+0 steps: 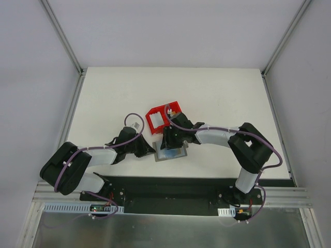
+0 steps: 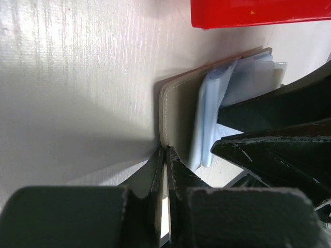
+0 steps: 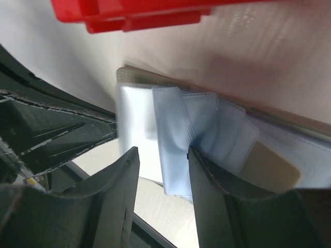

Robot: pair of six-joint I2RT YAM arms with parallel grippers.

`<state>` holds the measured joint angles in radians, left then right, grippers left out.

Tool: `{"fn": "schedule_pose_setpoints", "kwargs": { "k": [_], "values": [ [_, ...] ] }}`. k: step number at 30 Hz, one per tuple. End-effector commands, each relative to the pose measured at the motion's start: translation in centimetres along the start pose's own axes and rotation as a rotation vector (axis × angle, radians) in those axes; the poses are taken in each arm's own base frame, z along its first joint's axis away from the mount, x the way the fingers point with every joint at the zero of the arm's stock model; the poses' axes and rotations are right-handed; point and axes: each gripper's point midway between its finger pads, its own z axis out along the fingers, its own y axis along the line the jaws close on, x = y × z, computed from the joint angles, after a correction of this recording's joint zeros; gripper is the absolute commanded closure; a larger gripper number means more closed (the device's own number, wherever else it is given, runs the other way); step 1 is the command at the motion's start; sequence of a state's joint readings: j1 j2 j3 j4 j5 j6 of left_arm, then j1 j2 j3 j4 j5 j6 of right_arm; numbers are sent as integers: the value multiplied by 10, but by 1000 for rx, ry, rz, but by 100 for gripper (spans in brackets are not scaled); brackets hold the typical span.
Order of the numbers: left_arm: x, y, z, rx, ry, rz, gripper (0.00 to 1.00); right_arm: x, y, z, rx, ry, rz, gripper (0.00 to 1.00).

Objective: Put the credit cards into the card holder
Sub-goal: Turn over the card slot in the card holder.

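The left gripper (image 2: 165, 155) is fully closed, its two black fingers pinched on the stitched edge of the card holder (image 2: 178, 113) at the holder's 9 o'clock side in the top view. The right gripper (image 3: 163, 151) stands about half open right over the holder. Its fingers (image 3: 207, 196) are parted, and a clear bluish plastic sleeve (image 3: 173, 144) stands up in the gap between them. The jaws do not clamp the sleeve, and no card is held in them.

From above, the left gripper (image 1: 150, 151) meets the card holder (image 1: 175, 153) from 9 o'clock, and the right gripper (image 1: 170, 143) reaches in from 3 o'clock, covering most of it. The holder lies open on the white table (image 1: 232, 103), near the front edge and between the two arms. Its grey-beige cover is down and its sleeves are fanned upward.

In the right wrist view a gold credit card (image 3: 269, 165) sits inside one of the sleeves of the card holder (image 3: 227, 129), at about 4 o'clock from the fingertips. A white panel (image 3: 135, 129) lies at 10 o'clock from them. Whether it is a card or a bare sleeve cannot be told.

The red bin (image 1: 176, 106) stands just beyond the holder at 12 o'clock, close to it but apart. Its wall (image 2: 258, 11) shows along the top of the left wrist view.
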<state>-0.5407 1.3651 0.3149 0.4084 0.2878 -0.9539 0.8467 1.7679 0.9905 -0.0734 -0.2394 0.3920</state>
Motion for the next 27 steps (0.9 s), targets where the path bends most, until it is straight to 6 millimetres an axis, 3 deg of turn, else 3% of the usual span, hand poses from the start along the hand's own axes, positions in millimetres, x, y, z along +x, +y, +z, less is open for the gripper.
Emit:
{"fn": "schedule_pose_setpoints", "kwargs": {
  "k": [1, 8, 14, 17, 21, 23, 27],
  "values": [
    [23, 53, -2, -179, 60, -30, 100, 22, 7, 17, -94, 67, 23, 54],
    [24, 63, 0, -220, 59, -59, 100, 6, 63, -13, -265, 14, -108, 53],
    [27, 70, 1, -248, 63, -76, 100, 1, 75, -40, -272, -8, -176, 53],
    [27, 71, 0, -249, 61, -77, 100, -7, 60, -56, -175, -71, -211, 52],
    [27, 69, 0, -238, 67, -69, 100, -20, 12, -72, 37, -156, -147, 50],
    [28, 66, 1, -221, 71, -62, 100, -19, -13, -71, 104, -147, -92, 48],
    [26, 62, 1, -204, 72, -51, 100, -7, -36, -63, 162, -110, -46, 47]
  ]
}}
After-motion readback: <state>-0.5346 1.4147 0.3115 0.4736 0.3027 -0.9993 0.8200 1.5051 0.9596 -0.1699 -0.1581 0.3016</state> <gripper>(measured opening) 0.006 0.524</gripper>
